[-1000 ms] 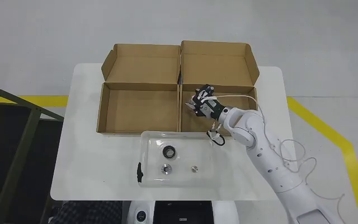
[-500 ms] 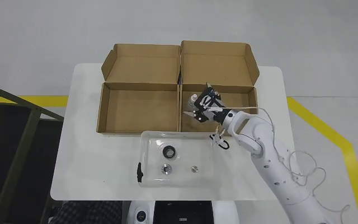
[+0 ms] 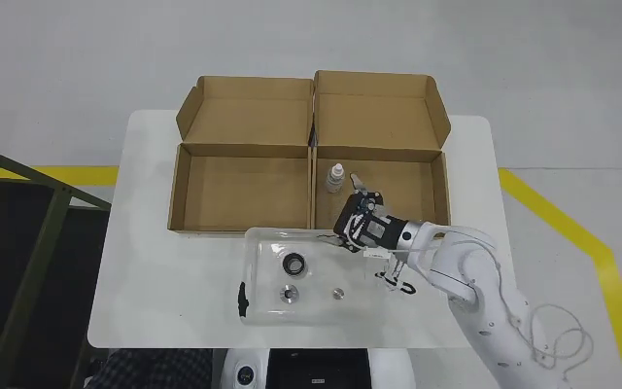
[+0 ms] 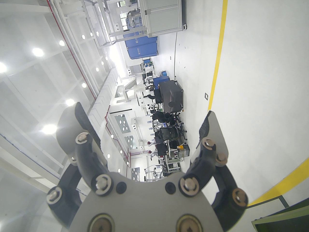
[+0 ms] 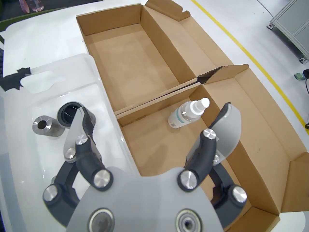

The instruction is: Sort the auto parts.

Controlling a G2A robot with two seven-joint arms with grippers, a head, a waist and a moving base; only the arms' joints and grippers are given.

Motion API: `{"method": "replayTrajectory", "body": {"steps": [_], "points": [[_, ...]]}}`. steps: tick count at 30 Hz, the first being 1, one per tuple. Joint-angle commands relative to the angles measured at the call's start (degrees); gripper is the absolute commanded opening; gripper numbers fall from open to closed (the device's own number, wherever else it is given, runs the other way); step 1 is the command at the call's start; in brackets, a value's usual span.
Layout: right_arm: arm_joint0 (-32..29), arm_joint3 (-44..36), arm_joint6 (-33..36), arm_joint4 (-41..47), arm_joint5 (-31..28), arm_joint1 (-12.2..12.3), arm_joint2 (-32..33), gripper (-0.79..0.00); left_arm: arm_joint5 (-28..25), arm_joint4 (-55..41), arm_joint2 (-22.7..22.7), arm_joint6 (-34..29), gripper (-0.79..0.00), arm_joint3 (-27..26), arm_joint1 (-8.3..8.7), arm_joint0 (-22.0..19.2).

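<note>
So there's a white table [image 3: 146,243] and most of its back half is taken by two open cardboard boxes sitting side by side, walls touching, lids flapped back toward the far edge. The left box [image 3: 243,193] has nothing in it, and the right box [image 3: 413,190] holds one item. Right in front of them, at the middle of the tabletop's front edge, sits a clear plastic bin [image 3: 321,309], its back rim up against the boxes. The right gripper [image 3: 342,209] [image 5: 155,109] hangs over the spot where the bin's back right corner meets the right box's front left corner. Its fingers are spread wide with nothing between them, one over the bin and one over the box. The left gripper [image 4: 143,111] is splayed apart too, holding nothing, aimed out at the workshop hall. The item in the right box is a small white spray bottle [image 3: 334,177] [image 5: 187,114], close to the box's left wall toward the back. In the bin there's a black ring [image 3: 294,264] [image 5: 68,112], a metal cylinder [image 3: 289,294] [image 5: 45,127] just beside it on the front side, and a smaller metal piece [image 3: 337,292] off to the right of that one. A bit of black tape [image 3: 241,298] is on the bin's left rim.
</note>
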Motion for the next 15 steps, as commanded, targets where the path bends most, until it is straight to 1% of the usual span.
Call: {"method": "replayTrajectory", "body": {"steps": [1, 8, 15], "points": [[-1.8, -1.9, 0.8, -0.4, -0.6, 0.3, 0.3, 0.000, 0.0, 0.0, 0.0, 0.0, 0.000, 0.0, 0.00, 0.0], [-7.1, -6.5, 3.4, -2.7, -4.3, 1.3, 1.0, 0.000, 0.0, 0.0, 0.0, 0.0, 0.000, 0.0, 0.00, 0.0], [-10.4, -8.2, 5.2, -3.8, -7.6, 2.1, 1.8, 0.000, 0.0, 0.0, 0.0, 0.0, 0.000, 0.0, 0.00, 0.0]]}}
